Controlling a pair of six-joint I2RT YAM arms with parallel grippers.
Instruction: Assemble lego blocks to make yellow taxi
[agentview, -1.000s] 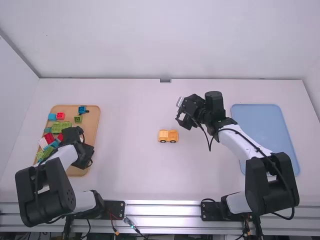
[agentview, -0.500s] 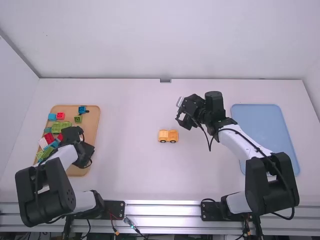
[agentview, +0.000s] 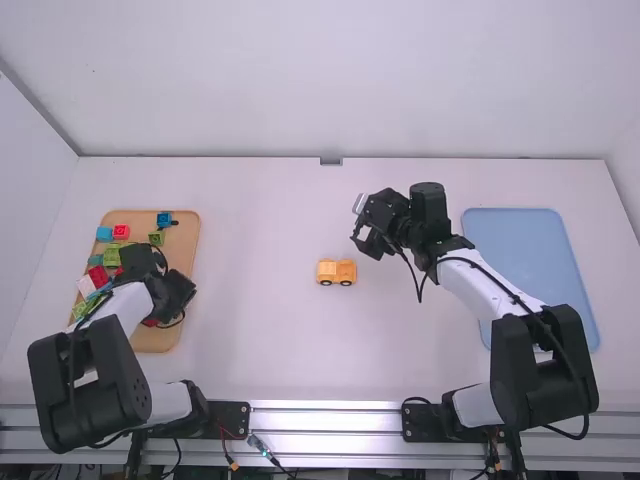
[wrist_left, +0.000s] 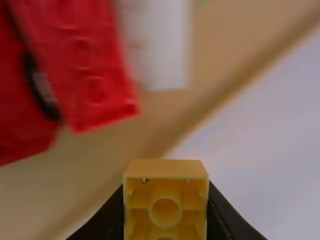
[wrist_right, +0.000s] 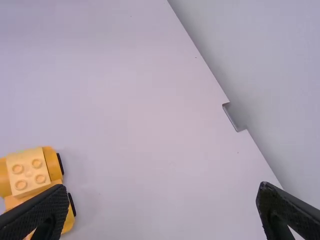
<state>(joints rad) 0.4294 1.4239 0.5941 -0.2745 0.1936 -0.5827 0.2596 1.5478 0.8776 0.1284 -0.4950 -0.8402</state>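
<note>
Over the right part of the wooden tray (agentview: 150, 341), my left gripper (agentview: 180, 292) stays low. In the left wrist view, my left gripper (wrist_left: 166, 200) is shut on a yellow block (wrist_left: 166, 169), its hollow underside showing a round tube. Near the table's middle the yellow car (agentview: 336, 272) stands on black wheels. Beyond it and to its right, my right gripper (agentview: 362, 222) is held above the table. The right wrist view has the right gripper (wrist_right: 162, 200) with its fingers wide apart and nothing between them; the car (wrist_right: 32, 172) lies beside the left finger.
Loose blocks lie in the wooden tray, among them a blue block (agentview: 164, 219), a red block (agentview: 121, 232) and a green block (agentview: 156, 238). Red bricks (wrist_left: 82, 65) show close up in the left wrist view. A blue tray (agentview: 520, 235) lies at the right, partly behind the right arm.
My left gripper has shifted slightly to the right over the wooden tray, and a red block near the tray's front has come into sight. The right arm and the car have kept still.
</note>
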